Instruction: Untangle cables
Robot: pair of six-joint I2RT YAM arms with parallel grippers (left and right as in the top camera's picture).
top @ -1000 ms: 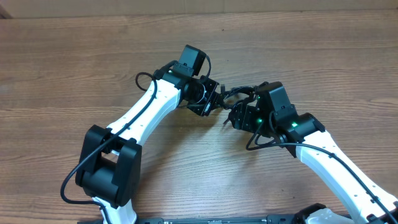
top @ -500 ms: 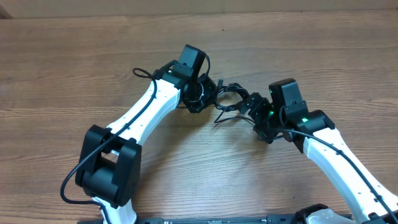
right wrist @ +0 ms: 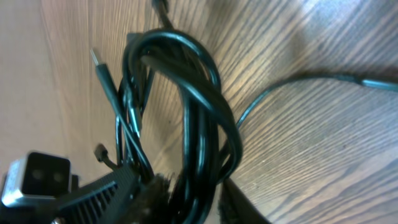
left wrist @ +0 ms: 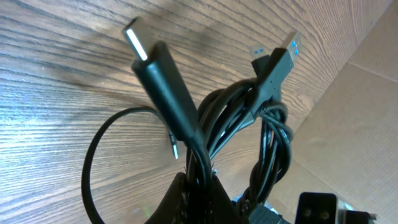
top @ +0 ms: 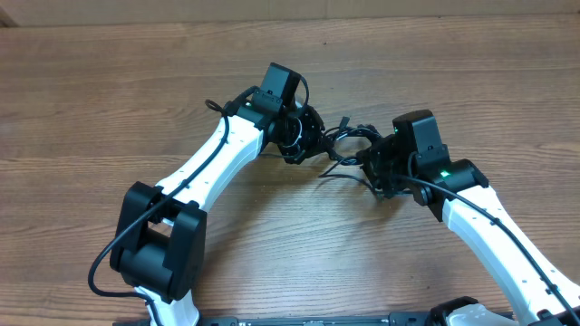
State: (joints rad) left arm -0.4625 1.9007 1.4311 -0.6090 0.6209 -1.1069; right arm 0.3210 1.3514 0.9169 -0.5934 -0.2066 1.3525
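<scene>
Cables (top: 349, 145) bunched in one black knot near the middle of the overhead view, a little toward 1 o'clock from the centre of the table (top: 100, 100), strung between the two grippers. Left gripper (top: 308, 143) sits at the 9 o'clock side of the knot, clamped on the cables. Right gripper (top: 373, 165) sits at the 4 o'clock side, still closing on them. A few loose ends stick out of the knot toward 12 and 7 o'clock. Cannot tell from above whether the knot touches the table

Left wrist view: cables (left wrist: 261, 130) rise from the left gripper (left wrist: 199, 196) at 6 o'clock, strands pinched between its dark fingers (left wrist: 183, 199). Long plug (left wrist: 158, 74) with a silver tip points toward 11 o'clock. Second plug (left wrist: 280, 59) with a blue insert points toward 1 o'clock, several strands looped round below it. Thin loop (left wrist: 99, 149) bows out toward 9 o'clock over the wood grain

Right wrist view: cables (right wrist: 199, 106) form a twisted oval of several strands coming up from the right gripper (right wrist: 186, 199) at 6 o'clock, between its closing fingers (right wrist: 121, 183). Slim plug (right wrist: 99, 65) points toward 11 o'clock just beside the oval. One thin strand (right wrist: 311, 79) leaves the oval toward 3 o'clock across the table. View is blurred, strand count cannot be told
</scene>
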